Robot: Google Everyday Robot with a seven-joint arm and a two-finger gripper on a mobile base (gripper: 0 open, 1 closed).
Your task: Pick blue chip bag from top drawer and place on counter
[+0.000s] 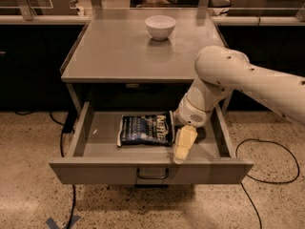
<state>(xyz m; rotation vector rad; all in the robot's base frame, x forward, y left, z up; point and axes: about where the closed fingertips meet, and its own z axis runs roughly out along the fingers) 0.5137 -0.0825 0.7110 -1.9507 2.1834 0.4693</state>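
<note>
One white arm comes into the view from the right edge and runs to the left, rising a little. It ends in a big round elbow, which is the highest part of the robot that can be seen. From the elbow a short thick link goes down and slightly to the left, to a round wrist with a small patch of dots on its side. Under the wrist hangs the gripper, pale yellow against the white arm. It points down and a bit toward the camera, and it is the lowest part of the arm, just right of the middle of the view.
</note>
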